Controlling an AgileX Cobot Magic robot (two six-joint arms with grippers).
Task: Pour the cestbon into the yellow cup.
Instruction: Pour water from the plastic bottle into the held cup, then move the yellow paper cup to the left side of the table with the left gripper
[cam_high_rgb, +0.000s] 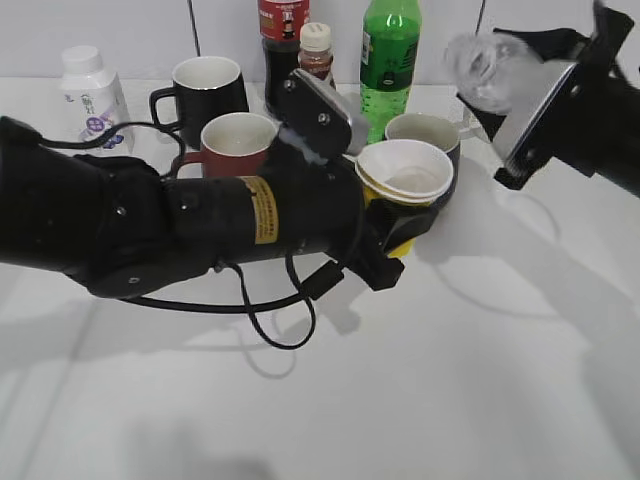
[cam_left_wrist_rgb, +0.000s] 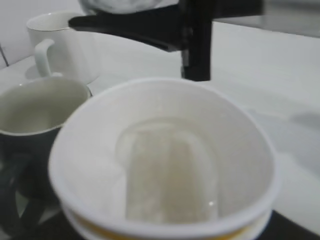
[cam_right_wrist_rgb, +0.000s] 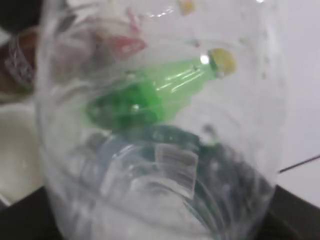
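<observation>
The left gripper (cam_high_rgb: 400, 225) is clamped on the yellow cup (cam_high_rgb: 403, 178), holding it upright above the white table (cam_high_rgb: 450, 380) just in front of a grey mug (cam_high_rgb: 425, 132); in the left wrist view the cup (cam_left_wrist_rgb: 165, 165) fills the frame with its white inside showing. The right gripper (cam_high_rgb: 530, 120) holds the water bottle (cam_high_rgb: 483, 68) up at the right, raised and tipped on its side, well apart from the cup; in the right wrist view its clear ribbed wall (cam_right_wrist_rgb: 160, 150) fills most of the frame, with the green bottle showing through it. Behind the left arm stand a brown-red mug (cam_high_rgb: 237, 143), a black mug (cam_high_rgb: 208, 92), a white pill bottle (cam_high_rgb: 92, 92), a dark cola bottle (cam_high_rgb: 283, 45), a small sauce bottle (cam_high_rgb: 316, 52) and a green soda bottle (cam_high_rgb: 389, 60).
</observation>
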